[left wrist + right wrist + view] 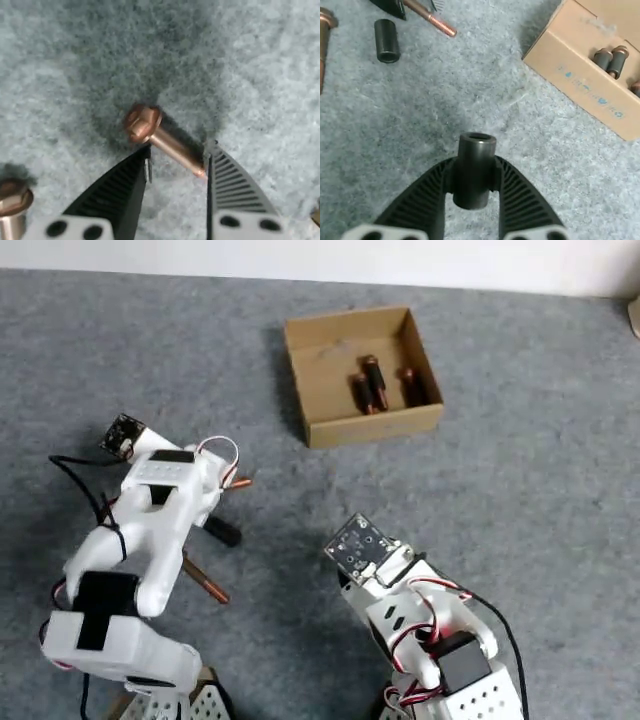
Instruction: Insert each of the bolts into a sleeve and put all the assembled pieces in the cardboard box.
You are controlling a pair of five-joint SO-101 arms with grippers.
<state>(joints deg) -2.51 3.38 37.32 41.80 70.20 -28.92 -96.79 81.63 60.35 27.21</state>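
My left gripper (pixel 178 151) is part open around a copper bolt (pixel 160 137) just over the carpet; the bolt lies slantwise between the fingers and is not yet gripped, its hex head pointing away. In the high view its tip (pixel 241 482) pokes out beside the left arm. My right gripper (pixel 476 169) is shut on a black sleeve (pixel 476 150), held with its open end up. A loose black sleeve (pixel 222 531) and a second copper bolt (pixel 205 582) lie on the carpet by the left arm. The cardboard box (pixel 375 425) holds three assembled pieces (pixel 370 383).
Grey carpet covers the table. The right arm (pixel 420 625) sits at the near edge, its wrist camera board toward the middle. A broad stretch of bare carpet lies between both arms and the box. A white wall edge runs along the far side.
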